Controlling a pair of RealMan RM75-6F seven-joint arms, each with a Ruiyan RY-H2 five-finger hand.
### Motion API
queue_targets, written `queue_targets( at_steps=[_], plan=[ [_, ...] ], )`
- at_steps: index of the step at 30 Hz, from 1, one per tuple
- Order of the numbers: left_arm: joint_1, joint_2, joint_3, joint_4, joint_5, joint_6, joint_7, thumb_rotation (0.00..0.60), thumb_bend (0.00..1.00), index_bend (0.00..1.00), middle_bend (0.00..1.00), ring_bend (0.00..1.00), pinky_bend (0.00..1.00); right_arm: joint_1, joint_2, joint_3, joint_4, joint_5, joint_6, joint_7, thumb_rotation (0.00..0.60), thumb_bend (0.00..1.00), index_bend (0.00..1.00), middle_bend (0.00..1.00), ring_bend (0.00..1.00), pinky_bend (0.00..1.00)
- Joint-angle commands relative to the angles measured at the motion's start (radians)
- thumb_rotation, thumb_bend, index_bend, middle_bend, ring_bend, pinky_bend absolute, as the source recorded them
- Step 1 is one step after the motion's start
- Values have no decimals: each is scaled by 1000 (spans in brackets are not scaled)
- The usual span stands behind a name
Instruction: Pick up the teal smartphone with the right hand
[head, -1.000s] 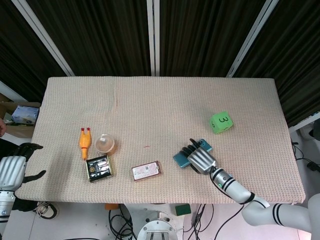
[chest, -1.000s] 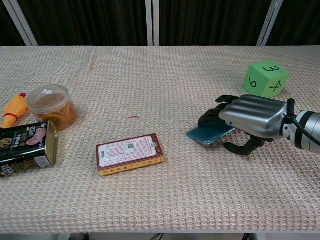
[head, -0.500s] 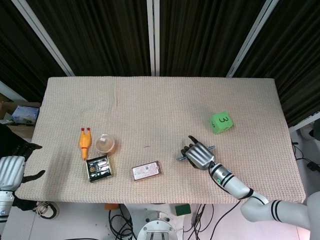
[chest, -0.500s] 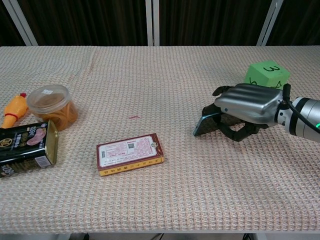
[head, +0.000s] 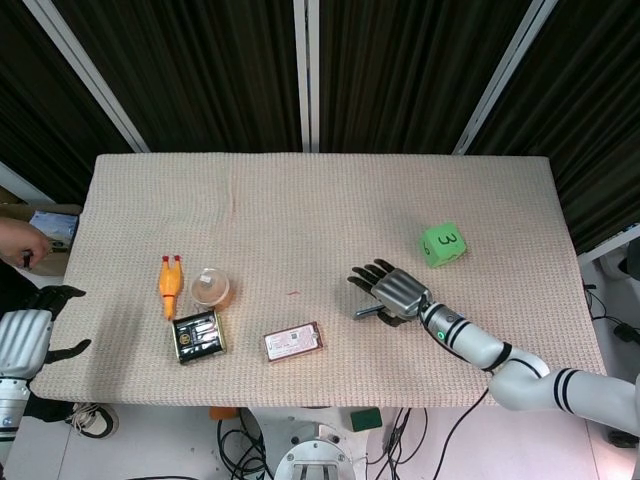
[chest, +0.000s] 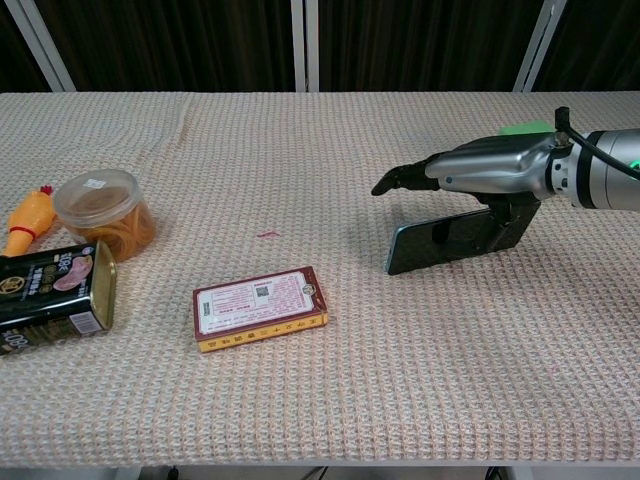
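Note:
The teal smartphone (chest: 440, 241) stands tilted on its long edge on the woven tablecloth, dark screen toward the chest camera. My right hand (chest: 484, 170) is over it, fingers stretched out to the left above its top edge. The thumb (chest: 511, 226) presses down against its right end, so the phone is held between thumb and palm. In the head view only the phone's left end (head: 367, 312) shows under my right hand (head: 392, 290). My left hand (head: 24, 338) hangs off the table's left edge, fingers apart, holding nothing.
A green numbered die (head: 442, 244) lies behind the right hand. On the left are a rubber chicken (chest: 28, 220), a clear plastic jar (chest: 103, 210) and a dark tin (chest: 50, 290). A red card box (chest: 260, 308) lies front centre. A person's hand (head: 20, 243) shows at the far left.
The right hand has risen and its fingers have stretched out. The phone went from lying flat under the hand to standing tilted on its long edge.

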Motion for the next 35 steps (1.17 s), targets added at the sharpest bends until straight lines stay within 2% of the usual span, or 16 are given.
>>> queue_targets(
  at_steps=[1,7,11,13,16,19,21,24,29,35],
  plan=[
    [-2,0,0,-3,-4,-7,4,600,75,290,270,210,353,33,-39,13,74,-31,-9,58,600,390,0,0,0,0],
    [-3,1,-1,-7,-13,-14,10,600,74,290,270,210,354,59,-95,28,187,-105,67,150,600,390,0,0,0,0],
    [-3,3,-3,-9,-15,-12,11,600,75,290,270,210,354,43,-74,16,176,-143,139,181,600,398,0,0,0,0],
    [-3,3,-4,-7,-14,-10,8,600,75,290,270,210,354,8,-48,-1,149,-157,200,136,600,396,0,0,0,0],
    [-1,-2,-5,0,-10,-3,1,600,75,290,270,210,353,-102,-15,-29,81,-151,355,-47,600,346,0,0,0,0],
    [0,-8,-5,10,-7,3,-7,600,75,290,269,210,352,-264,-19,-66,18,-134,575,-213,600,307,0,0,0,0],
    [1,-12,-4,14,0,10,-8,600,75,290,270,210,351,-377,-31,-95,0,-119,715,-267,600,293,0,0,0,0],
    [3,-13,-4,12,9,23,-6,600,75,290,270,210,349,-516,-35,-129,-14,-84,864,-288,600,285,0,0,0,0],
    [7,-17,-1,6,25,39,1,600,75,289,270,210,349,-678,-12,-138,5,-11,1014,-263,600,284,0,0,0,0],
    [13,-25,5,4,42,59,8,600,75,289,270,210,347,-754,16,-130,22,46,1021,-190,600,285,0,0,0,0]
  ],
)
